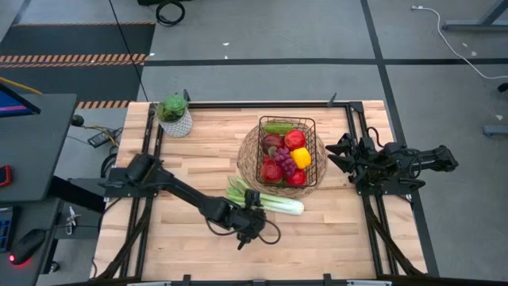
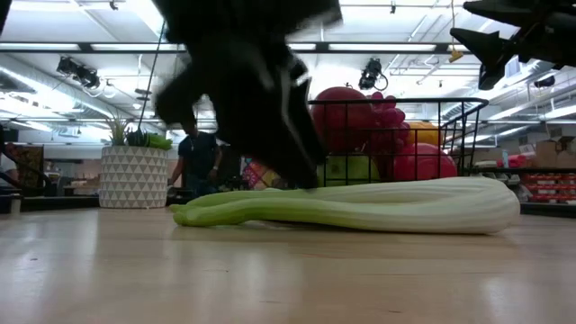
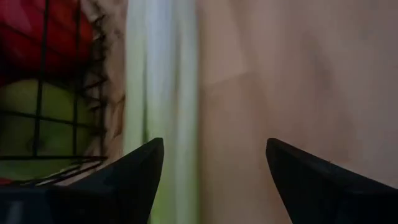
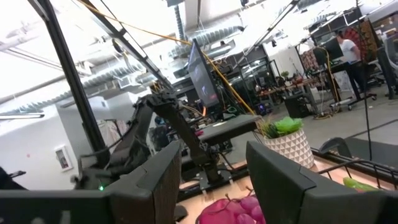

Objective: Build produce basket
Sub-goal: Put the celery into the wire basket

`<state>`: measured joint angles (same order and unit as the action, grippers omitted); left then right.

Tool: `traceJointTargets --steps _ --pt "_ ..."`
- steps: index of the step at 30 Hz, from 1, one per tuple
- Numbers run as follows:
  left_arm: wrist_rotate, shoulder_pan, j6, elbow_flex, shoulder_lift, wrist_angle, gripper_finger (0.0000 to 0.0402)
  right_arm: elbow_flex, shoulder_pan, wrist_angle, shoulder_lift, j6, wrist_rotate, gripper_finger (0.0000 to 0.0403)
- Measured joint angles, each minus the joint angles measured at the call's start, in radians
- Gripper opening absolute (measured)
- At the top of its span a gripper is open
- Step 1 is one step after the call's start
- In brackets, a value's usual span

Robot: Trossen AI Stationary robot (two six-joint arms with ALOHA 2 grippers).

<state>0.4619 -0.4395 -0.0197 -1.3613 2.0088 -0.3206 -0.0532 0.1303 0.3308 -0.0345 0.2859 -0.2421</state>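
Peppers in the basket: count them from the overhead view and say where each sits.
2 visible. A red pepper sits mid-basket toward the far side; a yellow pepper lies just nearer, against the right wall. Others may hide beneath the fruit.

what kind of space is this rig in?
Likely an open robotics lab or workshop: exposed ceiling ducts, another robot arm on a stand, hazard-striped concrete floor, a person at a workstation.

We saw a pale matt wood table (image 1: 182, 238), black wire metal basket (image 1: 310, 151) on a rough woven straw mat (image 1: 248, 155), ribbed waxy celery (image 2: 378, 205), and glossy peppers (image 1: 300, 157) at centre frame.
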Motion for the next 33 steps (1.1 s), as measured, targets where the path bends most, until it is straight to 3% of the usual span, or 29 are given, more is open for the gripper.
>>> traceJointTargets --steps 7,15,19,28,33 --pt "0.165 0.012 -0.093 0.000 0.086 0.003 0.0285 0.000 0.000 0.005 0.000 0.000 0.005 0.0187" --pt "0.167 0.060 -0.053 -0.001 0.098 -0.023 0.0274 0.000 0.000 0.009 0.000 0.000 0.008 0.0187" --pt "0.139 0.084 -0.017 -0.002 0.097 -0.047 0.0232 0.000 0.000 0.011 0.000 0.000 0.008 0.0187" --pt "0.099 0.067 -0.038 -0.006 0.084 -0.076 0.0087 0.000 0.000 0.012 0.000 0.000 0.008 0.0187" --pt "0.093 0.052 -0.078 -0.051 0.042 -0.125 0.0054 0.000 0.000 0.013 0.000 0.000 0.008 0.0187"
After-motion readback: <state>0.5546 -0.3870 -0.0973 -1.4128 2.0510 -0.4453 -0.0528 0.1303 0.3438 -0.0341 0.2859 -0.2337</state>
